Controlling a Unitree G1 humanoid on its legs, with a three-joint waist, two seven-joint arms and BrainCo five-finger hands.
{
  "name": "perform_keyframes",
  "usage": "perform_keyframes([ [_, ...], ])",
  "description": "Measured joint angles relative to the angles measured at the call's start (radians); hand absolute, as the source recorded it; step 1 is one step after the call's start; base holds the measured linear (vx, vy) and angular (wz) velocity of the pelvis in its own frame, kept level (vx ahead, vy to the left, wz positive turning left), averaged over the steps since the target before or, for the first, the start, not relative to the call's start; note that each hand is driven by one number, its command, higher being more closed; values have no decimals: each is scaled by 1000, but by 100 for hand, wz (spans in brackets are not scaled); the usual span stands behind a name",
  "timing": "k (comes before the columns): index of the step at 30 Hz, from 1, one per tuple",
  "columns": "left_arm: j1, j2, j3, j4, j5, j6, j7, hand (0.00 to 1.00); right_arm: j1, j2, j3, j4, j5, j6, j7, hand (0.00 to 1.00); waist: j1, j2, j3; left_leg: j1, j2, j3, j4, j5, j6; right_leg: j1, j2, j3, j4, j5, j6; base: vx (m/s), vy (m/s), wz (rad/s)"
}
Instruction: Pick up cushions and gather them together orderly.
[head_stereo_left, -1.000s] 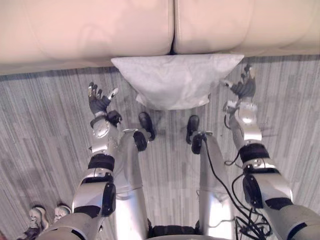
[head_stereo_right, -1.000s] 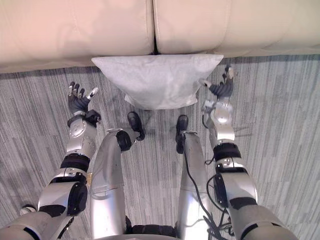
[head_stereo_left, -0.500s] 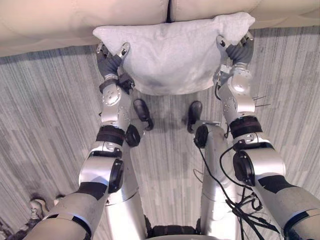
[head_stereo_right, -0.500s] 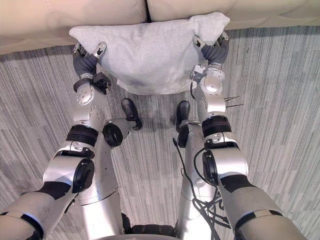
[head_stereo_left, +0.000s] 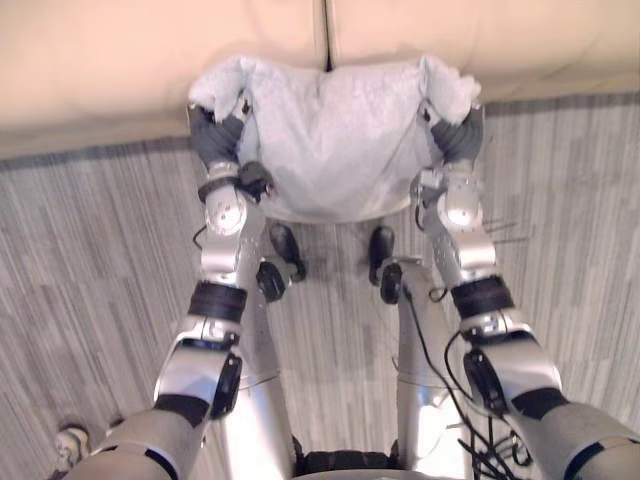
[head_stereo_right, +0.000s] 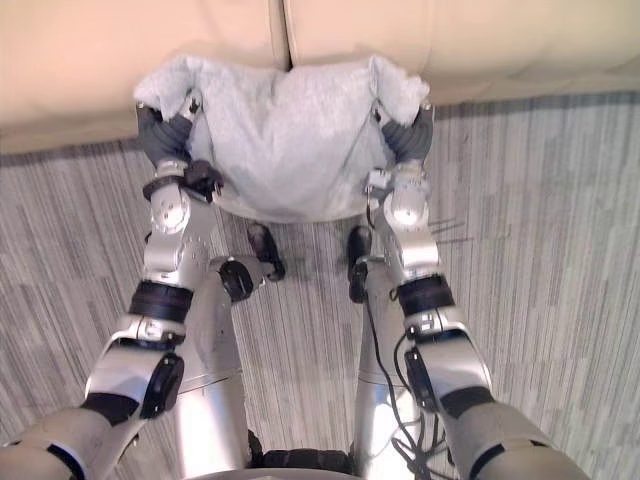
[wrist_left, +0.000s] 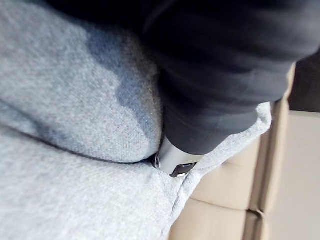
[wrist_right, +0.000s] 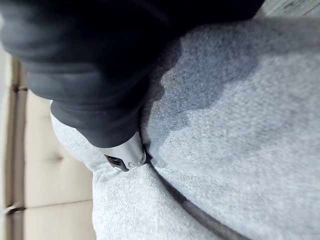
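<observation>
Grey cushion (head_stereo_left: 330, 140) between left hand (head_stereo_left: 215, 140) and right hand (head_stereo_left: 458, 140), fingers (wrist_left: 175, 162) gripping its sides.

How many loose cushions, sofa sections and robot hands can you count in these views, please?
1 grey cushion
2 beige sofa sections
2 hands: left hand, right hand
Total: 5

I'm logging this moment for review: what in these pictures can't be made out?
- Left hand and right hand: how each holds the cushion. In the eye views its bunched corners cover them; in the wrist views their own dark covers block it.
- Cushion's far face: hidden by the cushion itself, so whether it touches the sofa is unclear.
- Sofa: cut off by the eye views' top edge.
</observation>
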Motion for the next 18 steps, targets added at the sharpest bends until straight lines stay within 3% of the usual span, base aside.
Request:
perform_keyframes([
  [7, 361, -33, -62, -167, 48, -15, -27, 100, 374, 6, 86, -374, -50, -26, 69, 100, 2, 0, -98, 363, -37, 40, -201, 12, -10, 367, -4, -9, -219, 16, 11, 206, 7, 2],
  [8, 427, -36, -67, -179, 49, -15, -41, 100, 431, 8, 108, -407, -59, -34, 87, 100, 1, 0, -140, 409, -50, 44, -247, 16, -16, 413, -5, -13, -267, 21, 18, 194, 32, 2],
  [12, 578, -30, -88, -186, 70, -15, -71, 100, 528, 8, 128, -375, -82, -60, 161, 100, -4, 0, -239, 559, -106, 50, -421, 56, -36, 558, -16, -17, -440, 62, 30, 197, 21, 4],
  [18, 657, -25, -83, -196, 86, -14, -84, 100, 528, -2, 154, -291, -81, -57, 202, 100, 1, -4, -269, 659, -120, 67, -482, 64, -32, 674, 0, 25, -574, 113, 44, 142, 36, -24],
])
